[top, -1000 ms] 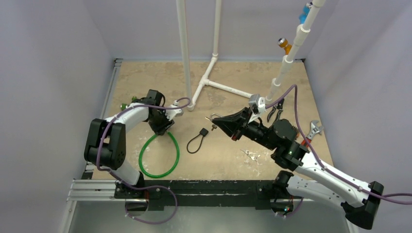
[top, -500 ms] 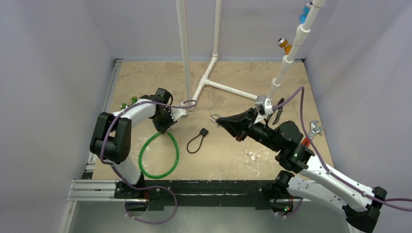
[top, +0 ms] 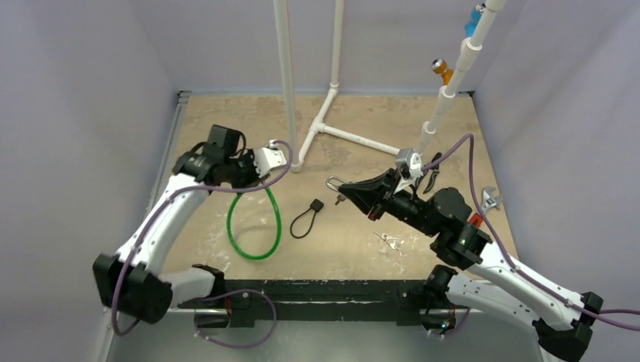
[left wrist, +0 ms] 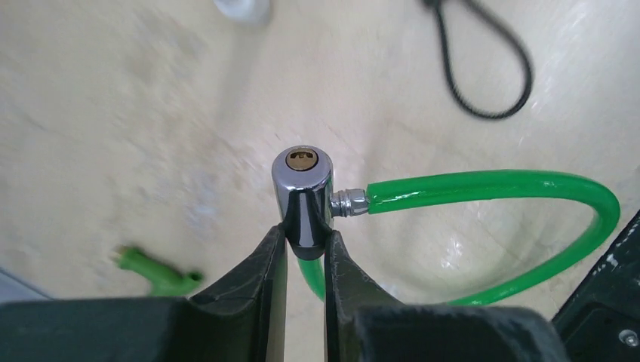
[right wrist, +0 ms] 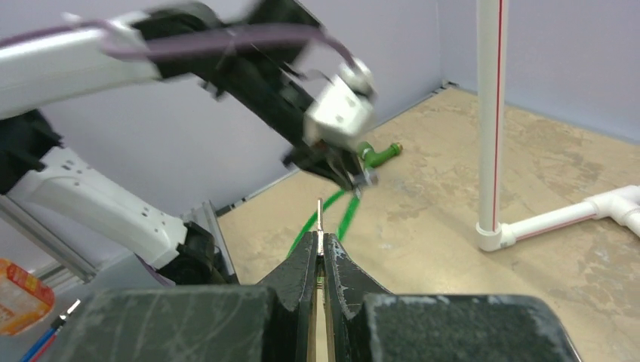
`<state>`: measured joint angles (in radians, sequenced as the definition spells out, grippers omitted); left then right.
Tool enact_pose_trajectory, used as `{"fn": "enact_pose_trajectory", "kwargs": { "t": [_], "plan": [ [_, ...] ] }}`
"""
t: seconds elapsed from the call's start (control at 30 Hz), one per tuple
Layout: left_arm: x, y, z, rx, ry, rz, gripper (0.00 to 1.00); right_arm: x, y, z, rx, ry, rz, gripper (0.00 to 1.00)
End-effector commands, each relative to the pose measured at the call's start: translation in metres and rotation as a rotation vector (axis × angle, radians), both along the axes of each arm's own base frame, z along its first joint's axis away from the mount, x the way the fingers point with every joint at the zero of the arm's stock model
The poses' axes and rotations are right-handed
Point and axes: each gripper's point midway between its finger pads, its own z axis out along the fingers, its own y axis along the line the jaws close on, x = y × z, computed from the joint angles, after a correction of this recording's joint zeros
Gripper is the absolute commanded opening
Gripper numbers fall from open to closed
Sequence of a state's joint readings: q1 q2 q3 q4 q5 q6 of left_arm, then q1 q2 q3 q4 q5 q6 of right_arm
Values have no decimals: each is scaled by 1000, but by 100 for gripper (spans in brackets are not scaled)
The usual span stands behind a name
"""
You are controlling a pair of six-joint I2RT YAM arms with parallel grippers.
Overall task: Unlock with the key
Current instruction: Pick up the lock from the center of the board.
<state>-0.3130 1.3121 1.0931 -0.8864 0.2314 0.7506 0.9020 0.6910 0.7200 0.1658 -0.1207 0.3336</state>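
Nearest the arm bases, the green cable (top: 253, 226) of a cable lock hangs in a loop from the left hand. A small bunch of spare keys (top: 387, 240) rests well apart from it on the right.

A little farther in, the right hand (right wrist: 321, 245) is pressed together on a key (right wrist: 321, 215), pinching it flat between the fingertips. The blade sticks straight out ahead, aimed roughly toward the other arm. A small black loop (top: 303, 219) lies on the surface between the two arms, untouched.

Beyond that, the left hand (left wrist: 304, 237) is clamped on the dark lower part of the lock barrel (left wrist: 303, 177) and holds it raised off the surface. The chrome end and its brass keyhole (left wrist: 302, 158) face outward and are unobstructed. One end of the cable enters the barrel's side through a metal ferrule.

Judging by this, both pickups are done: lock presented, key in hand. The key tip is not yet at the keyhole, and open air shows between them in the right wrist view. What remains is lining the blade up with the slot, inserting it and turning it.

At the far side stands a white pipe frame (top: 332, 113), not involved.
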Motion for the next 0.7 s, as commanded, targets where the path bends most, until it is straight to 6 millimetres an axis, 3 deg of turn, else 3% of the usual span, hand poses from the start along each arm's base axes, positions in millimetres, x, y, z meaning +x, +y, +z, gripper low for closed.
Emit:
{"fn": "enact_pose_trajectory", "kwargs": {
  "t": [0.0,0.13,0.3,0.4,0.67],
  "plan": [
    [-38,-49,122,-317,-280,-312,0,-1,-15,30,11,-82,-45,0],
    [-90,-68,179,-470,-468,-550,0,-5,-18,45,-57,-156,-35,0],
    [-114,-73,213,-530,-590,-631,0,-11,-20,63,-110,-219,-5,0],
    [-122,-72,223,-532,-639,-651,0,-17,-13,68,-131,-221,50,0],
    [-119,-66,219,-463,-796,-674,0,-23,14,65,-127,-107,175,0]
  ]
}}
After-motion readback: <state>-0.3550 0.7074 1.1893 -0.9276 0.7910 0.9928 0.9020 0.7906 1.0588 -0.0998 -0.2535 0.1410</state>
